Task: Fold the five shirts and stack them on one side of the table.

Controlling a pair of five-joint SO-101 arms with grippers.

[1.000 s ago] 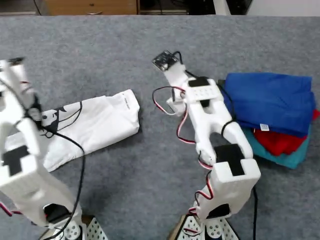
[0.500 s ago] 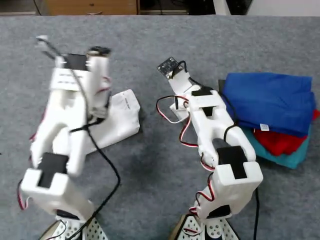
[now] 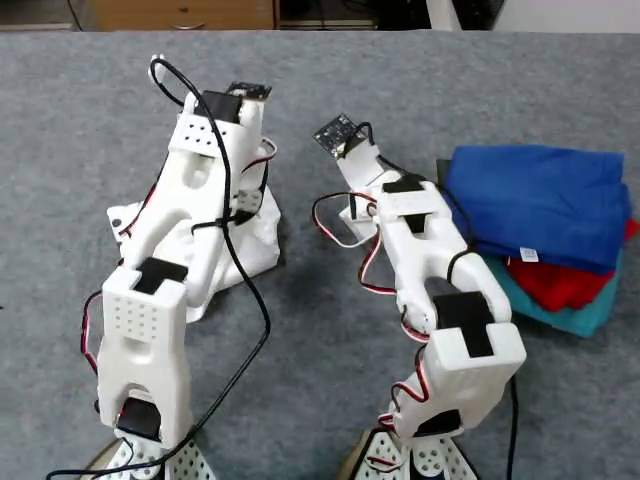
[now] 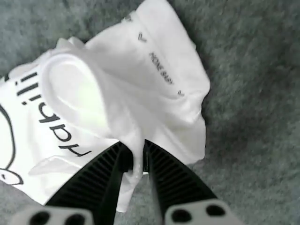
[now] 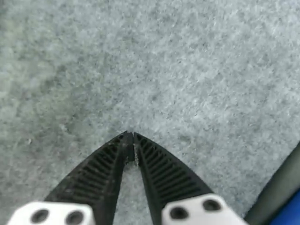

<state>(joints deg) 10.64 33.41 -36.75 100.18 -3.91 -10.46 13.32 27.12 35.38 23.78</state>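
A white shirt (image 3: 262,238) with black print lies left of centre on the grey table, bunched under the left arm (image 3: 195,215). In the left wrist view my left gripper (image 4: 137,152) is shut on a raised fold of that white shirt (image 4: 154,75). My right gripper (image 5: 130,137) is shut with nothing in it, just above bare grey cloth. The right arm (image 3: 420,240) stretches up the middle of the table, beside the stack. At the right edge a folded blue shirt (image 3: 540,200) tops a red one (image 3: 555,282) and a teal one (image 3: 575,318).
The grey table covering (image 3: 330,330) is bare between the two arms and across the far side. Wooden furniture (image 3: 180,14) stands beyond the far edge. Loose cables (image 3: 250,300) hang from both arms.
The left arm has swung in from the table's left edge over the white shirt, which is now bunched shorter. The right arm has barely shifted.
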